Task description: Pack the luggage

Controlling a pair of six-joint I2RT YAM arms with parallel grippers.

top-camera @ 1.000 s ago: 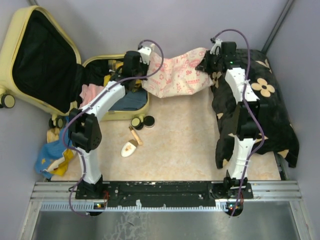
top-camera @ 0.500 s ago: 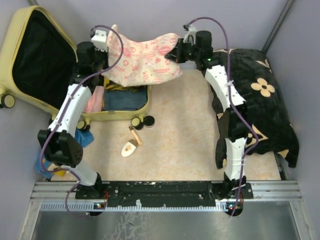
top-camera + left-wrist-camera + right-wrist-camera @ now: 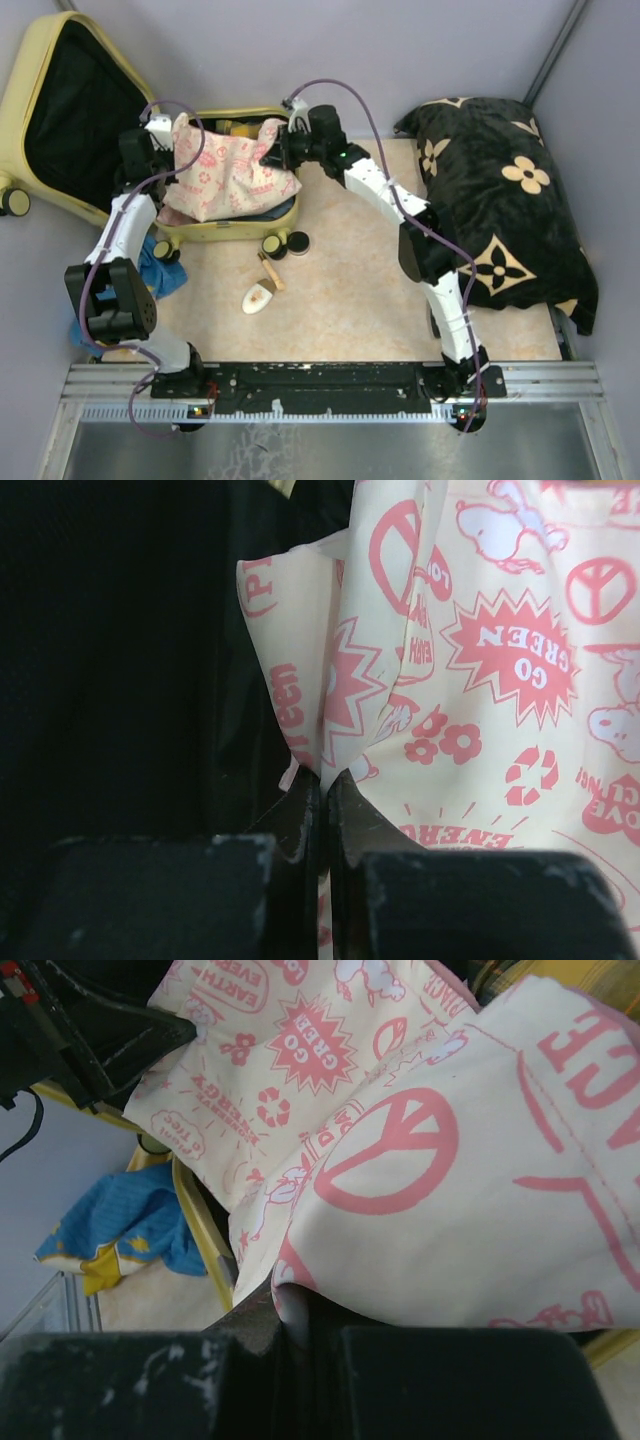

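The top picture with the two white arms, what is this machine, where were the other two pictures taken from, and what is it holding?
These are two robot arms bolted at the near edge of a table. The top picture looks down from above and behind them. The other two come from small cameras on each wrist, so you see each hand's own dark fingers up close. The left hand and the right hand are each shut on a cream cloth with pink prints, holding it over the open yellow suitcase. Nearby lie a black cloth with beige flowers and a blue cloth.
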